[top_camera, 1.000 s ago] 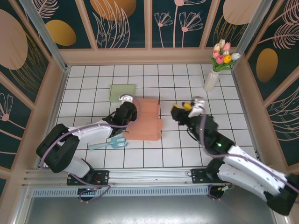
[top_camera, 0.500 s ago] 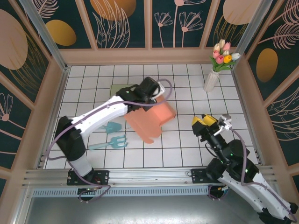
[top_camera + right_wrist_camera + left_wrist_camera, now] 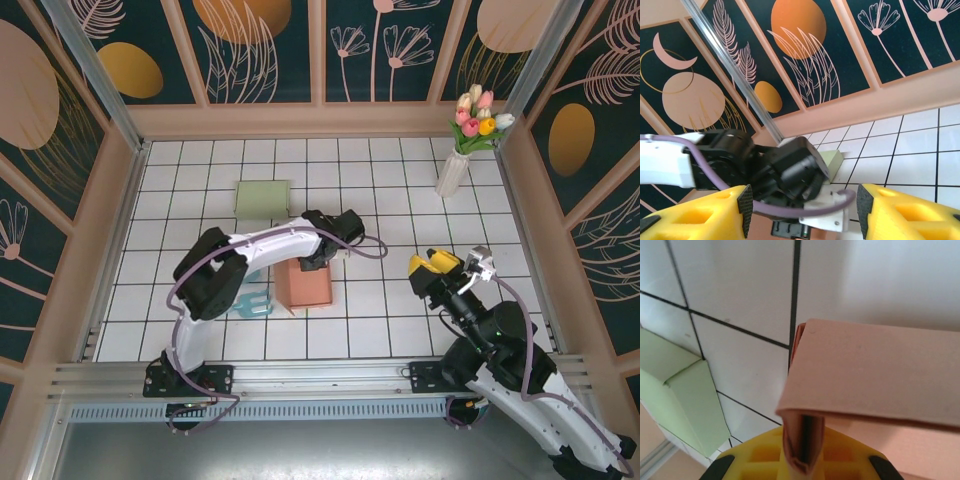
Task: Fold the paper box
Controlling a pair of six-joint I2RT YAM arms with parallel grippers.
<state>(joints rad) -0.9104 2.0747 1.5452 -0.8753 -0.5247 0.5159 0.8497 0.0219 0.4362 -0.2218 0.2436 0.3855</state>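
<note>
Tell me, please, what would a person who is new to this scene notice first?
Probably the salmon-pink paper box in the middle of the white tiled table, with the left gripper shut on a folded edge of it. Next, the yellow-fingered right gripper, open and apart from the box to its right, and the vase of tulips in the far right corner.

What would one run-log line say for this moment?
left gripper: shut on salmon-pink paper box | right gripper: open, empty | pale green box: lying apart on tiles
</note>
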